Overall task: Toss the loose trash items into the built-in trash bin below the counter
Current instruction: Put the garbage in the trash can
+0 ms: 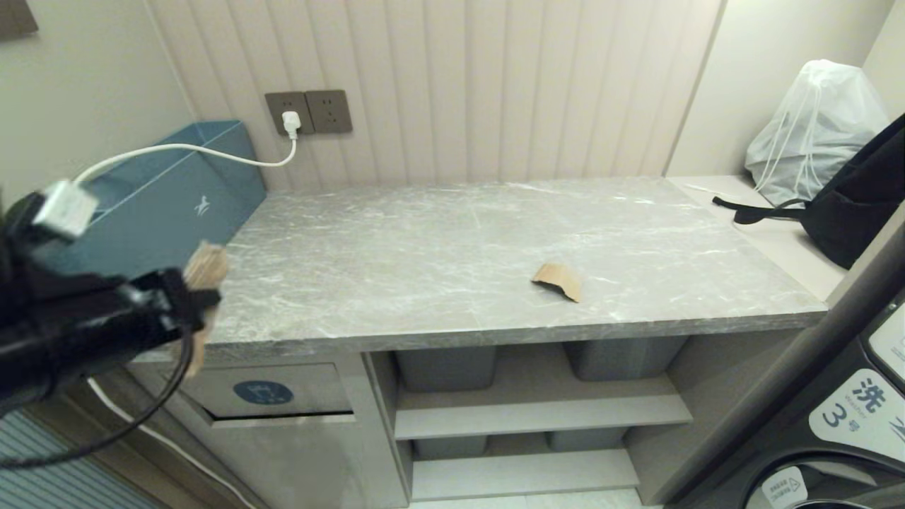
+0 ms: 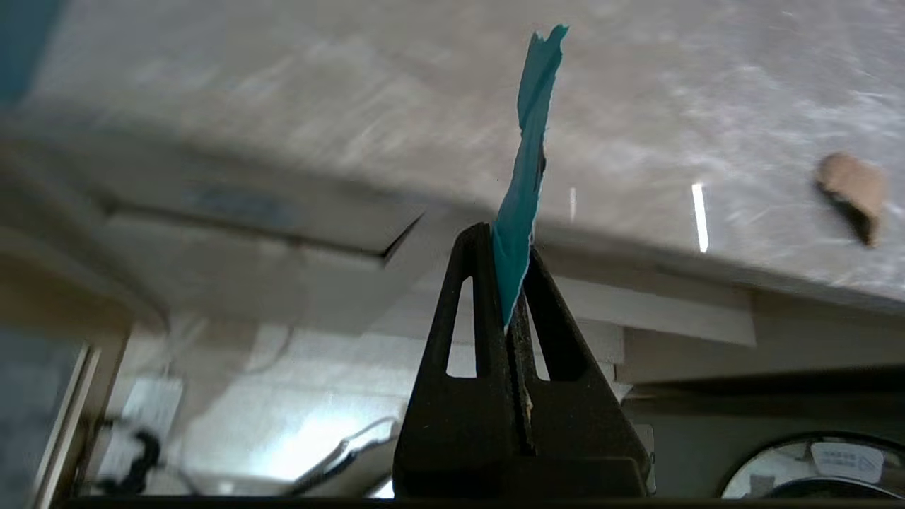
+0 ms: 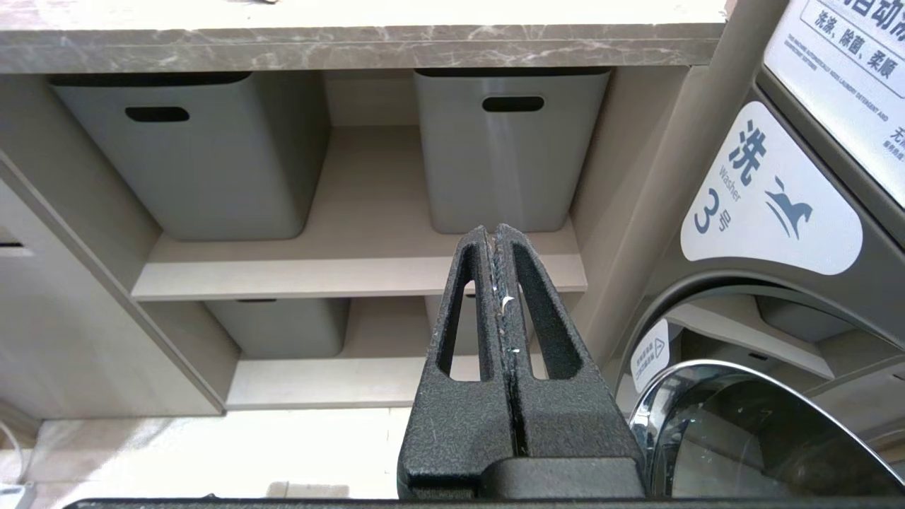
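The teal-faced cardboard scrap (image 2: 527, 162) was pinched edge-on between the closed fingers of the left gripper (image 2: 515, 283), held in the air off the worktop's front left corner and above the built-in trash bin (image 1: 276, 392). The plain tan scrap (image 1: 558, 281) lay arched on the counter (image 1: 452, 240), near its front edge and right of the middle, untouched.

To do this step well, the gripper would likely need to come down level with the flap, push its lower edge inward with the scrap leading, and let go only once the card was past the opening; thin card could catch on the flap's lip or flutter to the floor.

The right gripper (image 3: 500, 244) was parked low with its fingers shut on nothing, facing the grey tubs (image 3: 509, 141) on the beige shelves. A blue box (image 1: 177, 191) stood at the worktop's back left corner, under a white cable (image 1: 212, 150) plugged into the wall socket. Nothing lay between gripper and flap, though the arm's own dangling black cable (image 1: 141, 417) hung close to it
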### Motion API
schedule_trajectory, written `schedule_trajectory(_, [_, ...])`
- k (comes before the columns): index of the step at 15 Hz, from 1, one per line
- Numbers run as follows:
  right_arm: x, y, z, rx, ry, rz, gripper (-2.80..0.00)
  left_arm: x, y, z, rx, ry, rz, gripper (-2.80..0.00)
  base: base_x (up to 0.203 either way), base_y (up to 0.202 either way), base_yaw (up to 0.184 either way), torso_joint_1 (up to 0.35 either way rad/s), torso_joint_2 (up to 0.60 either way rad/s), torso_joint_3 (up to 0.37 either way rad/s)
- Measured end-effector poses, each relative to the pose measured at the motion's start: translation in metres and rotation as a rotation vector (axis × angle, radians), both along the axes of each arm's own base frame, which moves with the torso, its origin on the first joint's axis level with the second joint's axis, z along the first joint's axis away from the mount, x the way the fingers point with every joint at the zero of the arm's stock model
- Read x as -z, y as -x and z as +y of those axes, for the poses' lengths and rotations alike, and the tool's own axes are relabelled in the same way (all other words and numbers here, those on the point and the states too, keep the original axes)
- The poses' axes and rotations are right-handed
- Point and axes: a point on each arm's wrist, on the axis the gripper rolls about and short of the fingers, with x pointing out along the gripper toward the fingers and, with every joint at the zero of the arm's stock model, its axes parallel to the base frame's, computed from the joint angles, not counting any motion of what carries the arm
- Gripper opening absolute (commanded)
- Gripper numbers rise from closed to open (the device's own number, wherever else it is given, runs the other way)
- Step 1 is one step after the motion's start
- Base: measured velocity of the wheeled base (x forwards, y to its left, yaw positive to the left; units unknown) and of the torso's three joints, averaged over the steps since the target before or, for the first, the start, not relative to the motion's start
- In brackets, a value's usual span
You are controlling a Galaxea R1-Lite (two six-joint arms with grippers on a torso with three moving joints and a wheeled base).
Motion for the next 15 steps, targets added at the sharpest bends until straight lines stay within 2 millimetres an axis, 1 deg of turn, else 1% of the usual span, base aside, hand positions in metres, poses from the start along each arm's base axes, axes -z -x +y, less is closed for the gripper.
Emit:
schedule_trajectory(1, [0.000,0.000,0.000,0.000,0.001,0.000,-2.80,0.015,0.022,0.015,-0.043,0.016,0.016,-2.80,0.000,0.000,0.000,0.000,0.00,0.000])
schedule_trajectory(2, [0.000,0.000,0.000,0.000,0.001,0.000,-2.80,0.032,0.042,0.025,-0.078,0.031,0.033,-2.80,0.000,0.000,0.000,0.000,0.00,0.000])
schedule_trajectory(3, [0.000,0.000,0.000,-0.001,0.001,0.000,-2.80,0.047,0.059,0.032,-0.105,0.045,0.048,-2.80,0.000,0.000,0.000,0.000,0.00,0.000])
schedule_trajectory(4, [0.000,0.000,0.000,-0.001,0.003,-0.002,-2.80,0.060,0.072,0.037,-0.130,0.071,0.061,-2.80,0.000,0.000,0.000,-0.066,0.11,0.085])
schedule_trajectory(5, [0.000,0.000,0.000,-0.001,0.003,-0.002,-2.80,0.068,0.081,0.039,-0.160,0.124,0.066,-2.80,0.000,0.000,0.000,-0.149,0.33,0.188])
schedule_trajectory(6, [0.000,0.000,0.000,0.000,0.005,-0.001,-2.80,0.072,0.086,0.041,-0.193,0.194,0.062,-2.80,0.000,0.000,0.000,-0.192,0.44,0.237])
schedule_trajectory(8, [0.000,0.000,0.000,0.000,0.006,-0.001,-2.80,0.078,0.092,0.042,-0.264,0.333,0.073,-2.80,0.000,0.000,0.000,-0.224,0.51,0.270])
schedule_trajectory(10, [0.000,0.000,0.000,0.000,0.006,-0.001,-2.80,0.085,0.090,0.044,-0.335,0.437,0.103,-2.80,0.000,0.000,0.000,-0.234,0.53,0.290])
schedule_trajectory(12, [0.000,0.000,0.000,0.000,0.006,-0.001,-2.80,0.089,0.081,0.045,-0.408,0.513,0.142,-2.80,0.000,0.000,0.000,-0.231,0.52,0.291])
schedule_trajectory(15, [0.000,0.000,0.000,0.000,0.005,-0.001,-2.80,0.095,0.056,0.050,-0.502,0.648,0.163,-2.80,0.000,0.000,0.000,-0.222,0.51,0.283])
